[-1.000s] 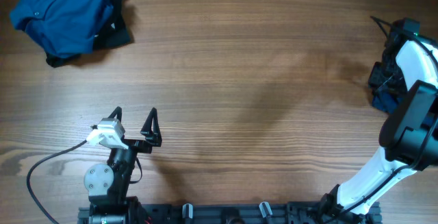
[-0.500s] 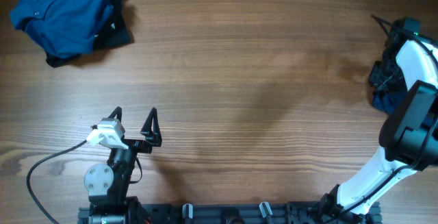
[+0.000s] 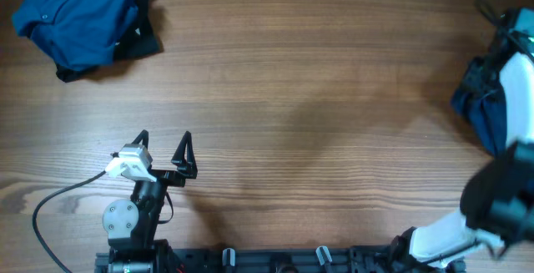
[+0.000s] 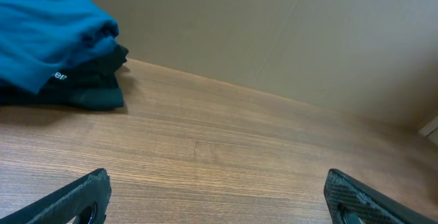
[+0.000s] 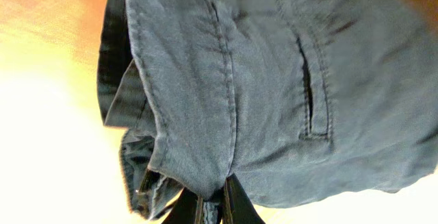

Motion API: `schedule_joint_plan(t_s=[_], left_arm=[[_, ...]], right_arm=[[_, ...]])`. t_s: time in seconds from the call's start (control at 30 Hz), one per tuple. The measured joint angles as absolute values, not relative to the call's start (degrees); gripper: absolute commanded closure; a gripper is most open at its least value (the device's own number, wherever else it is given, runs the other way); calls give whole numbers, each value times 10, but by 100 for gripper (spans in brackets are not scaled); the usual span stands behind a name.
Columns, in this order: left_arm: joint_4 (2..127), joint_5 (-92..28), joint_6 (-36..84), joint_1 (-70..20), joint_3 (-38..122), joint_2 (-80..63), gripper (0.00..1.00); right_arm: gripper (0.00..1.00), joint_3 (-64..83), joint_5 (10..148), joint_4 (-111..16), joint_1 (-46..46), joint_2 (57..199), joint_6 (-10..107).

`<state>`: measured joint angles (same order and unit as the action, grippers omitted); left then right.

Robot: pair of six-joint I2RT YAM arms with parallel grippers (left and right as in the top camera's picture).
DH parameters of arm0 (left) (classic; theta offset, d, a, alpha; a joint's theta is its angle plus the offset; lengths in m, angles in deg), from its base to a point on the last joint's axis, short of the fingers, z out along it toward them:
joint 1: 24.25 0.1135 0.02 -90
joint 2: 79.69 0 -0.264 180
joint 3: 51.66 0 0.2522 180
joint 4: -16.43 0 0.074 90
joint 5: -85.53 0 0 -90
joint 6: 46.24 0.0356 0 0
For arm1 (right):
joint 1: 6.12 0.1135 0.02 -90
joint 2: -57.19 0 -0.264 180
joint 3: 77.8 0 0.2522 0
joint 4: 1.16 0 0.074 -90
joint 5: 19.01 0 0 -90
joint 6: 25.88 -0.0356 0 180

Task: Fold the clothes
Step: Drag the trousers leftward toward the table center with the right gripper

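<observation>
Two arms, one nearer — right gripper (image 5: 211, 195) clamped on navy shorts (image 5: 274, 80) at the far right, cloth trailing beyond the tips; left gripper (image 3: 163, 138) spread wide, well apart.

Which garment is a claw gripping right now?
The navy shorts on the right: the right claw is shut on a fold of them. The brighter blue shirt lies free at the far left, away from the open left claw.
</observation>
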<state>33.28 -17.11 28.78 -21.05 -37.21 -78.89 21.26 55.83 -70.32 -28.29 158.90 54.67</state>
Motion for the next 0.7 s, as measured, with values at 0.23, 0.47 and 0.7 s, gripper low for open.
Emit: schedule_joint_plan(t_s=[0.23, 0.47, 0.7], left_arm=[[333, -171, 288, -211, -372, -789, 0], [333, -171, 288, -211, -372, -789, 0], [333, -171, 288, -211, -372, -789, 0]], right_arm=[[96, 213, 656, -706, -283, 1452, 529], [96, 213, 699, -725, -283, 1419, 523], [95, 212, 748, -731, -283, 1419, 522]])
